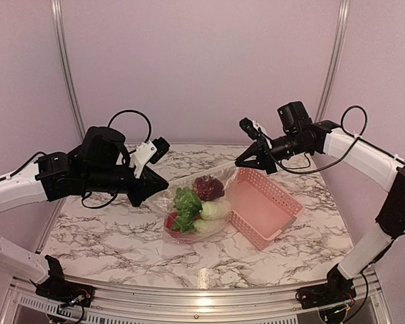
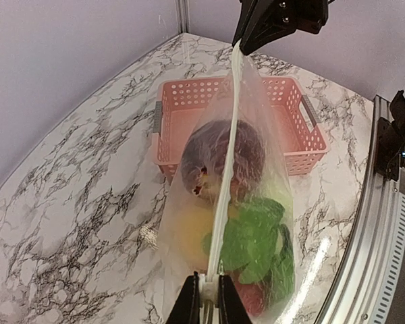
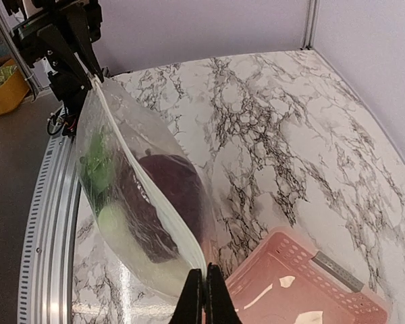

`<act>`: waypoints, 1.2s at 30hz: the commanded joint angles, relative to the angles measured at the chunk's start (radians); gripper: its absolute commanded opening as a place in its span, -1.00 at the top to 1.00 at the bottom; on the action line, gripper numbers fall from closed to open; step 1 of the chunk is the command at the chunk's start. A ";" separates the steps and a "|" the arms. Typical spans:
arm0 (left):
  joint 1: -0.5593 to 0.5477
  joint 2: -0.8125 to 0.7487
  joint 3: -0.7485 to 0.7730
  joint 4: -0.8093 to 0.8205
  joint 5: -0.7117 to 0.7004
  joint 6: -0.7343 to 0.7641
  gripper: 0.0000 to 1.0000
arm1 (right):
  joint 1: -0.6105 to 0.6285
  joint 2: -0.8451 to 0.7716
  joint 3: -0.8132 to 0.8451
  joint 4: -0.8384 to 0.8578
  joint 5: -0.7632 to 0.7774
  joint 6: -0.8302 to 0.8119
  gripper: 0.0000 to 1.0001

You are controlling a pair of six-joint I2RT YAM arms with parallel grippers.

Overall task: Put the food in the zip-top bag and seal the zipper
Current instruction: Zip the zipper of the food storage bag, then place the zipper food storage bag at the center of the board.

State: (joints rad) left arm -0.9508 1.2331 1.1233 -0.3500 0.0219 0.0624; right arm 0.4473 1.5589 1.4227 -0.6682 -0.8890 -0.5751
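The zip-top bag (image 1: 189, 233) hangs stretched between both grippers over the table, with the food inside: a green leafy piece (image 1: 186, 202), a dark purple piece (image 1: 208, 187), a white oblong piece (image 1: 216, 209) and a red piece (image 1: 171, 223). My left gripper (image 2: 208, 287) is shut on the near end of the zipper (image 2: 228, 169). The right gripper (image 3: 204, 271) is shut on the zipper's (image 3: 155, 196) other end. The whitish strip runs taut from one gripper to the other. In the top view the left gripper (image 1: 163, 183) sits left of the bag, the right gripper (image 1: 240, 162) above its right corner.
A pink slotted basket (image 1: 278, 190) lies on the marble table just right of the bag, with nothing in it. The table's metal rail (image 2: 364, 256) runs along the near edge. Purple walls close the back and sides.
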 commanded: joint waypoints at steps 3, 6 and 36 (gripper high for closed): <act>0.007 -0.112 -0.076 -0.130 -0.091 -0.038 1.00 | -0.042 -0.017 -0.013 0.045 0.036 0.009 1.00; 0.009 -0.135 -0.095 -0.120 -0.106 -0.044 1.00 | -0.042 -0.004 -0.004 0.051 0.018 0.017 1.00; 0.251 -0.098 -0.080 -0.049 0.061 0.079 0.66 | 0.098 0.287 0.266 0.076 -0.006 0.052 0.44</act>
State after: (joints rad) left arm -0.6991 1.2034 1.1492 -0.3889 -0.0471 0.1886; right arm 0.5072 1.8809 1.7699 -0.5568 -0.8806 -0.5098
